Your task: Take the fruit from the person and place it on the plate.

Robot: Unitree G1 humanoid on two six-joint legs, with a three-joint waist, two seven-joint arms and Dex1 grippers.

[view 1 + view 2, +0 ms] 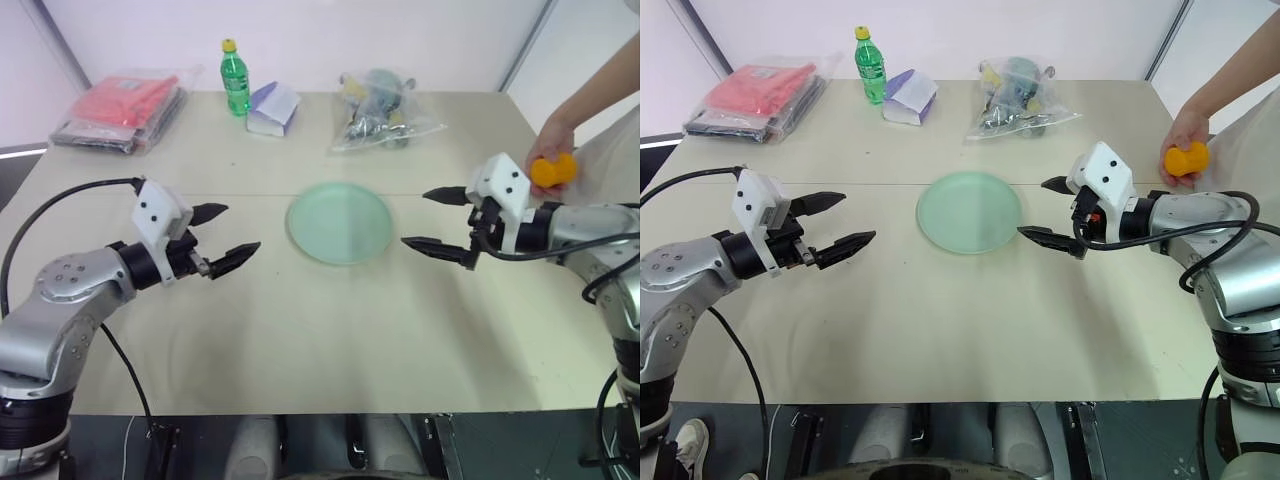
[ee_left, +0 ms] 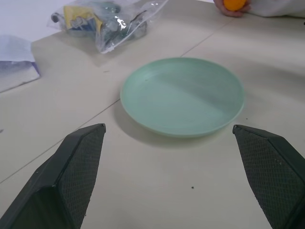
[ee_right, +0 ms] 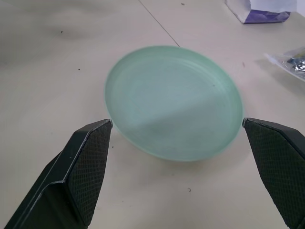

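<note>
With both claws spread wide and empty, I should keep the left gripper ready for the person's hand to bring the fruit over from the table's right edge, centre it between the fingers, then close gently before carrying it to the plate (image 1: pixel 969 211).

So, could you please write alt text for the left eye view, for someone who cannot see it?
A person's hand holds an orange-yellow fruit at the table's right edge, just behind the robot's open right tool. A pale green plate lies empty mid-table between it and the open left tool. A green bottle and bagged items sit along the far edge.
</note>
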